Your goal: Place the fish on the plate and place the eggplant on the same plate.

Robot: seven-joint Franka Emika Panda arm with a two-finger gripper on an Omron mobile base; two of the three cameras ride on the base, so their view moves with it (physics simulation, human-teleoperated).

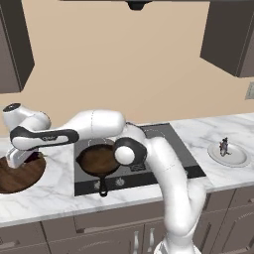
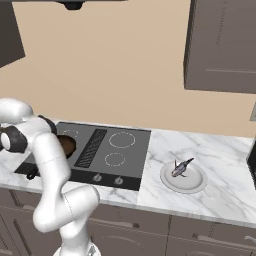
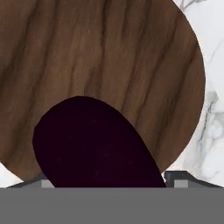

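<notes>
Nearest the hand, the eggplant (image 3: 94,144) is held above the round wooden board (image 3: 100,57) at the far left of the counter, between the 2 spread fingertips (image 3: 180,179) of the gripper (image 1: 22,158), already pinched. It looks smooth, rounded, firm and probably slippery, so gripping across its thick middle seems safest. Far right, the fish (image 2: 181,167) already rests on the plate (image 2: 196,186).

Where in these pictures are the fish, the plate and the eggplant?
fish (image 2: 181,168): right base view, middle of its silvery body.
plate (image 2: 196,186): right base view, bare front rim, right of the stove.
eggplant (image 3: 94,142): hand view, middle of its dark purple skin, held above the wooden board.
</notes>
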